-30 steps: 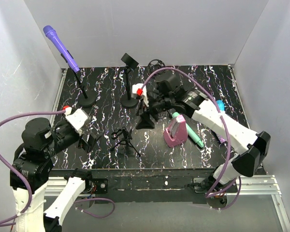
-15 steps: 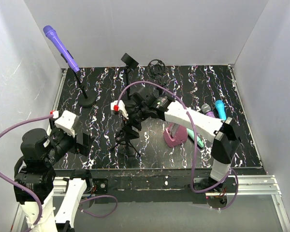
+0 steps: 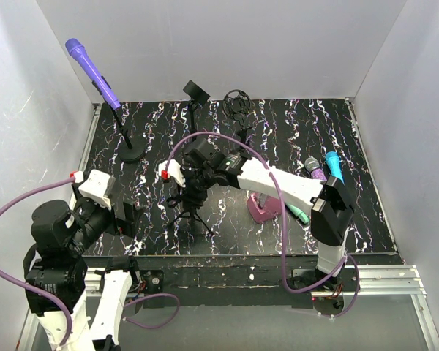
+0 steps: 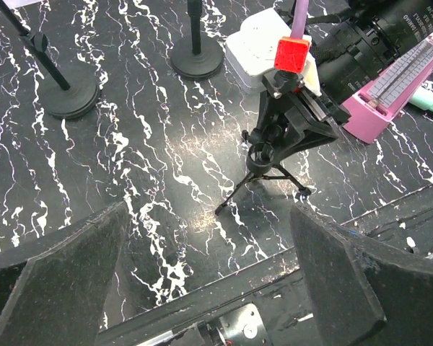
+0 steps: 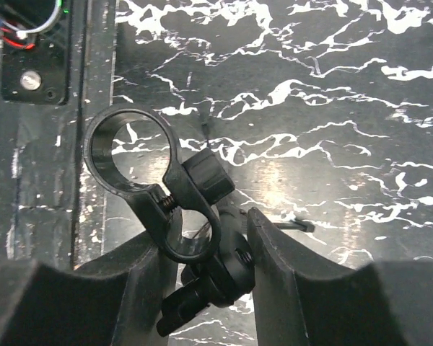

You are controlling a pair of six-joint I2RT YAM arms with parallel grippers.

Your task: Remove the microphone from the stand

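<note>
My right gripper [image 5: 213, 252] swung left and now pinches the small black empty-clip tripod [image 3: 189, 212]. Left gripper [image 4: 202, 252] spread, idle. Long purple microphone [image 3: 95, 73] still untouched in its black round-base stand [image 3: 129, 152].

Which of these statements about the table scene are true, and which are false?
1. The purple microphone sits in a stand at the table's rear left. True.
2. The ring clip on the small tripod holds a microphone. False: the ring is empty.
3. The right gripper straddles the small tripod's head. True.
4. The left gripper grips the purple microphone. False: it is open, hovering near the table's front edge, well away from it.
</note>
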